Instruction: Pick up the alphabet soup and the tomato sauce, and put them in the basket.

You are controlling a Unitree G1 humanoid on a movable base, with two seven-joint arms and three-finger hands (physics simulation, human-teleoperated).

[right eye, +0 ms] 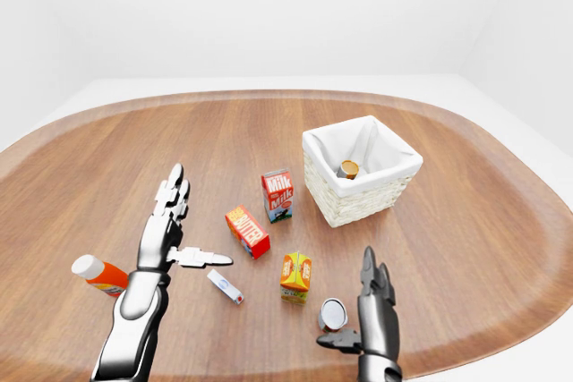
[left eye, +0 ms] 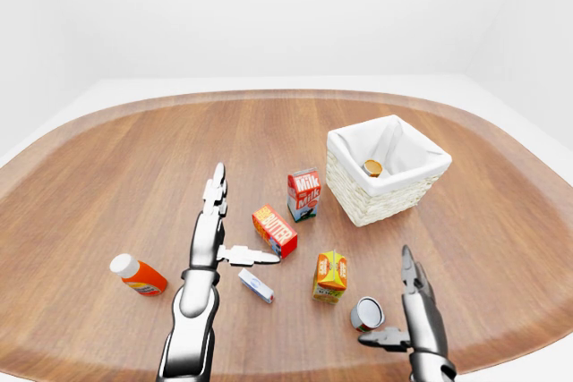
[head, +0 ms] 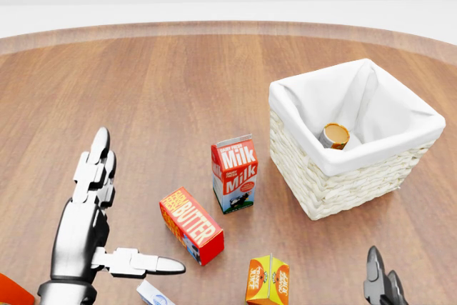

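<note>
"Milk" — carton (head: 235, 174); "BUTTER" — box (head: 191, 225).

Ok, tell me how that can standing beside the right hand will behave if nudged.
The can stands upright on the table, so it would probably slide or tip. Its smooth round wall may slip between fingers. The right hand stands open beside it.

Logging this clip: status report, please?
Left hand open, empty. Right hand open beside the loose can, not gripping. One can already in the basket. Path to basket looks clear.
</note>
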